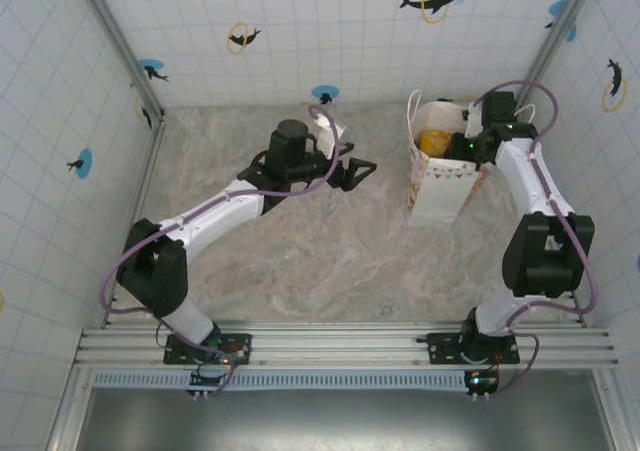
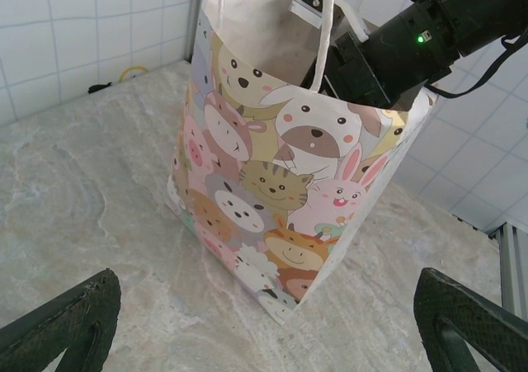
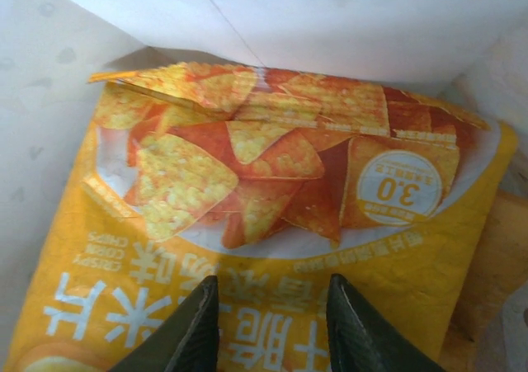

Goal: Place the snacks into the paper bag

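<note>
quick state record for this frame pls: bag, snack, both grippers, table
paper bag: standing at the table's far right, mouth open, cartoon animals printed on one side
snack packet: yellow-orange corn chip packet, lying inside the bag
right gripper: down inside the bag, jaws partly apart over the packet, no grip visible
left gripper: wide open, empty, mid-table, pointed at the bag
table: marble-look top, bag stands on it
</note>
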